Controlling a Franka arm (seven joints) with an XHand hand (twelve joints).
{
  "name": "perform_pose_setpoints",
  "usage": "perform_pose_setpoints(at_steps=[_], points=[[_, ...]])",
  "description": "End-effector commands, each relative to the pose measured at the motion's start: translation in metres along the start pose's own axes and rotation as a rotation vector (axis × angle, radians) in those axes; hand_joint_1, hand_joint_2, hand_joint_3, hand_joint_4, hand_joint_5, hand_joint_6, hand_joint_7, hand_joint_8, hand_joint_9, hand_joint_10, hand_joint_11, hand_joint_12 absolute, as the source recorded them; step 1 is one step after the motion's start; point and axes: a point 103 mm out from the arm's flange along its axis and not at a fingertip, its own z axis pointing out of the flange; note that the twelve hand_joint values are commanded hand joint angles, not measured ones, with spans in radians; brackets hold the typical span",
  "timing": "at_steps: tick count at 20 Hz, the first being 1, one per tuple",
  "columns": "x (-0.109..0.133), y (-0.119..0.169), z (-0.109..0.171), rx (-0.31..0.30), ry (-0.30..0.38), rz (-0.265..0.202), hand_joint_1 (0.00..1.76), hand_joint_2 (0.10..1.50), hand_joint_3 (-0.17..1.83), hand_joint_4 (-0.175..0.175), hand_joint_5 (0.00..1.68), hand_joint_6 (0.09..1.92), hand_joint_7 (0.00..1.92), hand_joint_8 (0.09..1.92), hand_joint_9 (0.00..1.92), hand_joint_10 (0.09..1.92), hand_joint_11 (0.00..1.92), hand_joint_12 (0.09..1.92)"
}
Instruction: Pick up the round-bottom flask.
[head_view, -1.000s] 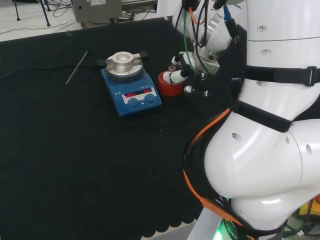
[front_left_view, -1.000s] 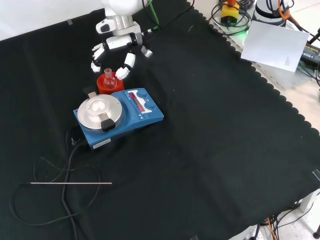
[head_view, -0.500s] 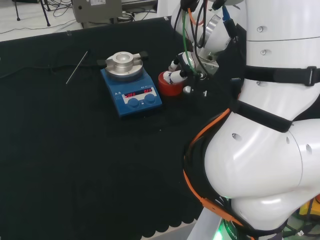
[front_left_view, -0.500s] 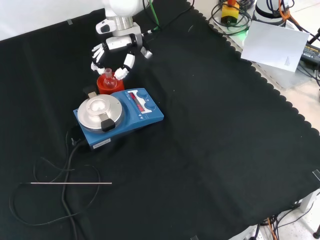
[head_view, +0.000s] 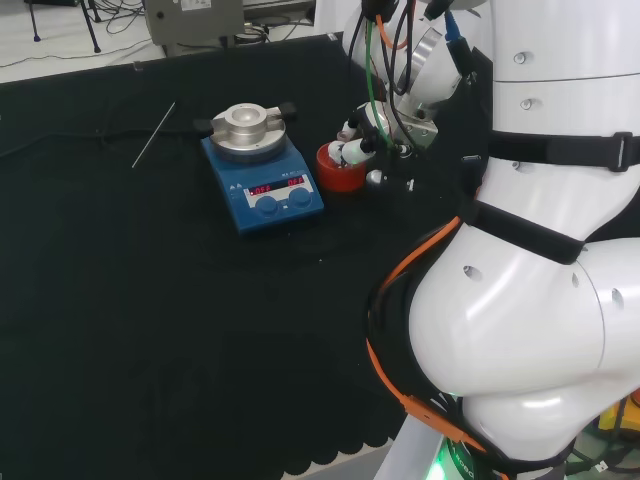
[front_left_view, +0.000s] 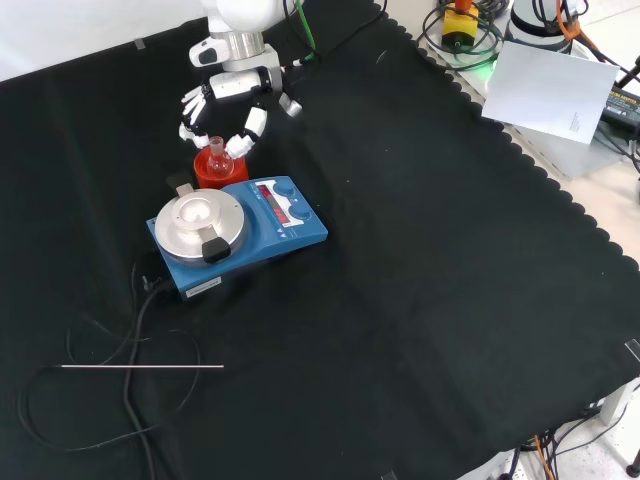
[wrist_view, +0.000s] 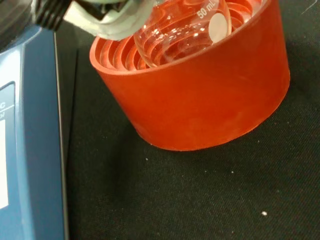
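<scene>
A small clear round-bottom flask stands upright in a red ribbed stand just beyond the blue hotplate. The black and white hand hangs over it, fingers on one side of the flask's neck and the thumb on the other, curved inward, with the tips close to the glass. In the head view the hand covers most of the flask above the stand. The wrist view shows the flask sitting in the stand with one fingertip close against its bulb.
A blue hotplate stirrer with a silver round top stands right next to the stand; its side also shows in the wrist view. A thin metal rod and a black cable lie on the cloth nearer the front.
The hand has crept a little to the left in the front view, farther over the stand. The flask stays in its stand.
</scene>
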Motion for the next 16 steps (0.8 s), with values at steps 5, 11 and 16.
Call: perform_pose_setpoints(at_steps=[5, 11, 16], points=[[0.004, 0.0, 0.002, -0.002, -0.001, -0.004, 0.92, 0.67, 0.59, -0.017, 0.8, 0.77, 0.51, 0.66, 0.63, 0.64, 0.28, 1.31], [-0.001, 0.002, -0.003, 0.01, 0.046, 0.005, 0.92, 0.69, 0.6, -0.015, 0.82, 0.78, 0.52, 0.66, 0.64, 0.64, 0.28, 1.31], [0.0, 0.007, -0.02, -0.007, 0.063, 0.009, 0.93, 0.73, 0.62, -0.004, 0.86, 0.79, 0.53, 0.67, 0.65, 0.64, 0.29, 1.31]])
